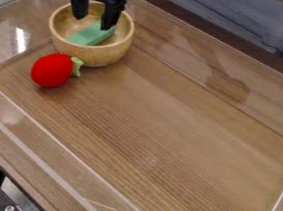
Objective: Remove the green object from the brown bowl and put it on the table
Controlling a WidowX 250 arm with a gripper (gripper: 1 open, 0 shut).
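The green object (pixel 91 36) lies inside the brown bowl (pixel 111 47), upper left of the frame. Current step: approach. The hand (pixel 95 13) is spread at the bowl. Next: align over the object, lower, then close.

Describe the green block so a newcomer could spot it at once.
On the big wood-grain table, find the round tan wooden bowl near the far edge, where the dark tool hangs over it. Inside lies a flat, light green block. Unlike the rounded red toy with a small green top outside the bowl, it is all pale green and bar-shaped.
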